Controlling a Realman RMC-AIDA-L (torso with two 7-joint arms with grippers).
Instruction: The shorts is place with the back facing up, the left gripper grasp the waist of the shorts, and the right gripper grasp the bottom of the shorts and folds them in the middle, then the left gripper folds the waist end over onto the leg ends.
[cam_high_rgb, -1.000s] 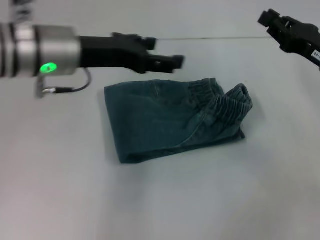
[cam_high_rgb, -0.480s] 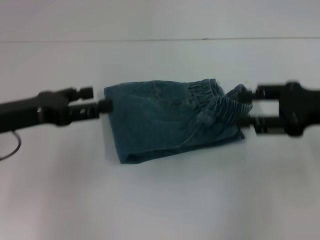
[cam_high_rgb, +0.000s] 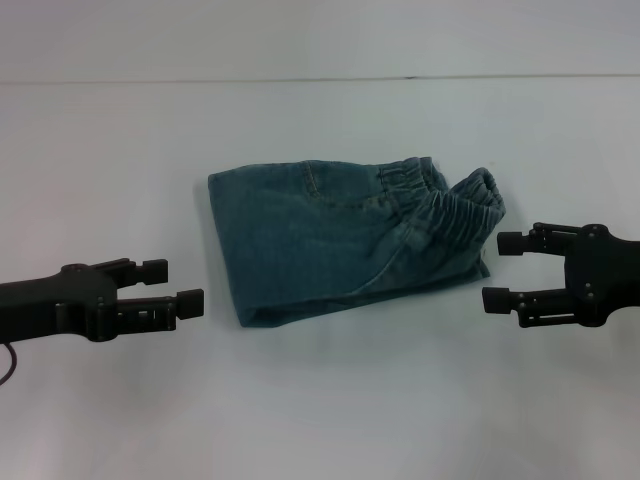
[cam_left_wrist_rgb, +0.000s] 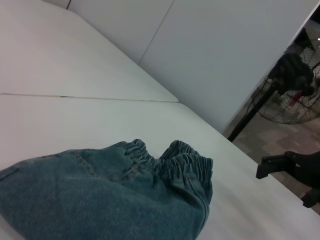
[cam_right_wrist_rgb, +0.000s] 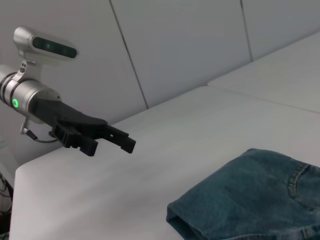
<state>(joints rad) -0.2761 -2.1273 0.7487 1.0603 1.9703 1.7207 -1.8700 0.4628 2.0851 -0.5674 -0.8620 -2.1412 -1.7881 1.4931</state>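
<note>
Head view: the shorts (cam_high_rgb: 345, 240) are seen folded into a compact packet on the white desk (cam_high_rgb: 320, 420), between the two end effectors and touched by neither. The waist (cam_high_rgb: 450, 200) is bunched at the packet's end nearest the right end effector (cam_high_rgb: 497, 272), with its ruffled elastic band rucked up and partly turned over; the smooth folded edge (cam_high_rgb: 225, 250) is turned toward the left end effector (cam_high_rgb: 175, 287). No hems or embroidery can be made out, so the leg ends are judged to be tucked under or inside the fold.

The packet's long axis is laid roughly along the line joining the two end effectors. The right one is placed just beside the waist corner and is the nearer of the two; the left one is set a little farther off and slightly nearer the robot than the folded edge. Both are held low over the desk with fingers spread and nothing pinched between them.

In the left wrist view the gathered waistband (cam_left_wrist_rgb: 172, 162) is shown at the far end of the cloth, with the right end effector (cam_left_wrist_rgb: 295, 175) beyond it. The folding is judged essentially done, with only the untidy waist left for correction.
</note>
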